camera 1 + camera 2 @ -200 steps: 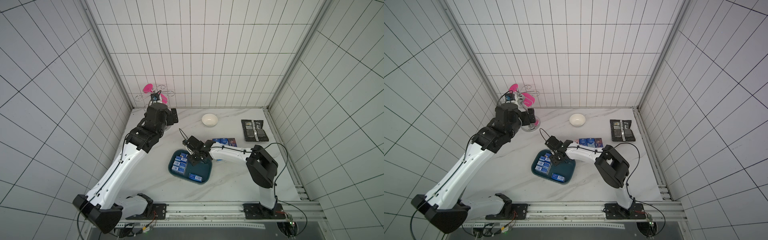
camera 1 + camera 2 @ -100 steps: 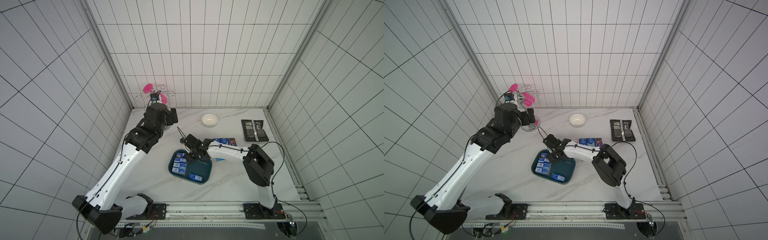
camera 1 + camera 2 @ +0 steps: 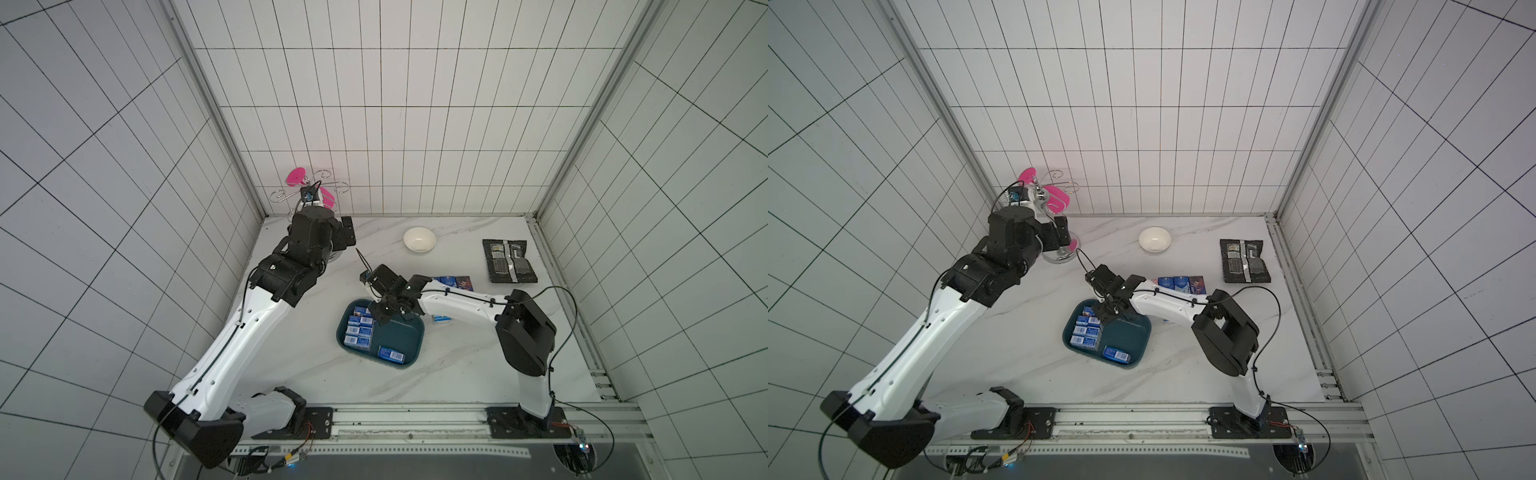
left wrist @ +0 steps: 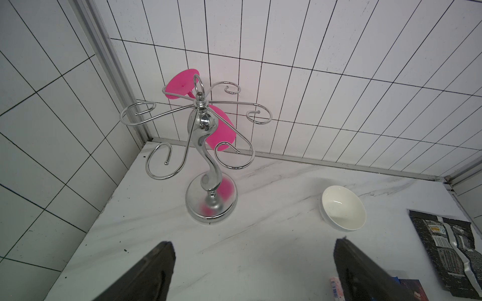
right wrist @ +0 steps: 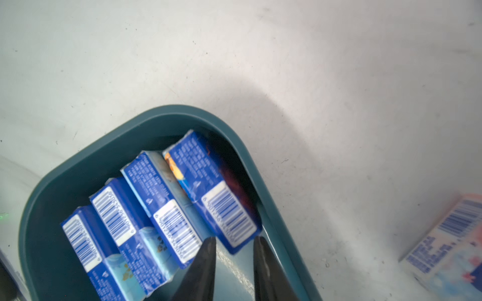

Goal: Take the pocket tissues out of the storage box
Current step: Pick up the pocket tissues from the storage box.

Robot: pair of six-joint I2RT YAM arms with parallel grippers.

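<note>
The dark teal storage box (image 3: 400, 337) (image 3: 1130, 332) (image 5: 182, 109) lies mid-table. Several blue pocket tissues (image 3: 359, 330) (image 3: 1086, 330) (image 5: 146, 216) lie side by side along its left wall, and one more (image 3: 391, 354) lies near its front. My right gripper (image 3: 380, 322) (image 3: 1102, 318) (image 5: 234, 239) reaches into the box, jaws a narrow gap apart. The corner of the end pack (image 5: 221, 198) pokes between the tips. Other packs (image 3: 453, 282) (image 3: 1181, 282) lie on the table behind the arm, and a pinkish-white one (image 5: 448, 247) lies beside the box. My left gripper (image 3: 347, 232) (image 4: 254, 242) hangs wide open and empty near the back left.
A chrome cup rack with a pink cup (image 3: 309, 195) (image 4: 206, 156) stands in the back left corner. A white bowl (image 3: 419, 240) (image 4: 343, 208) sits at the back. A flat black foil packet (image 3: 509, 262) (image 4: 448, 250) lies at the back right.
My right gripper has risen a little at the row of packs. The left arm has not moved.
</note>
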